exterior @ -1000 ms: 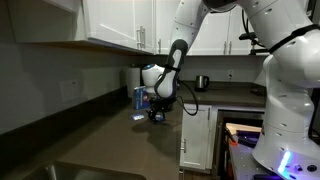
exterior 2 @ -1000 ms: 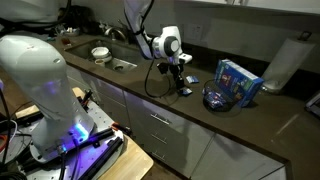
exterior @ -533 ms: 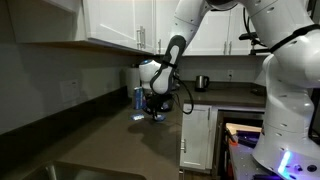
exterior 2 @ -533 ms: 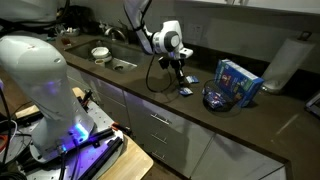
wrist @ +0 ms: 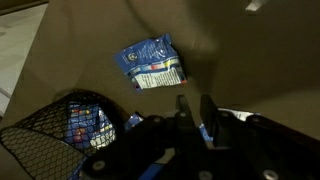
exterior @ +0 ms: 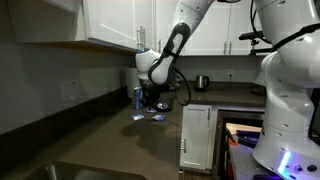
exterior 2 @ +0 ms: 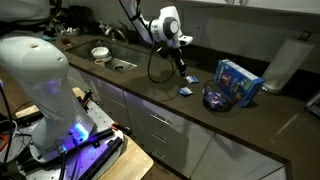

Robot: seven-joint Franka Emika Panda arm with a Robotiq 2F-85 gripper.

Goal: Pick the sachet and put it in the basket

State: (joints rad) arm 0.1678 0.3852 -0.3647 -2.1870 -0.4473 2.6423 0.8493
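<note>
The arm (exterior: 180,38) reaches down from above, its white wrist (exterior 2: 165,24) bent over. The gripper (exterior: 152,101) hangs below it, pointing downward. In the wrist view the dark fingers (wrist: 183,106) stand close together with a narrow gap between them. They grip nothing.

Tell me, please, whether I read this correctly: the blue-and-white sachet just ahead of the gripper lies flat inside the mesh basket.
Not inside: the sachet lies flat on the dark counter, outside the mesh basket and apart from it. The wrist view shows this, with the sachet just ahead of the gripper.
</note>
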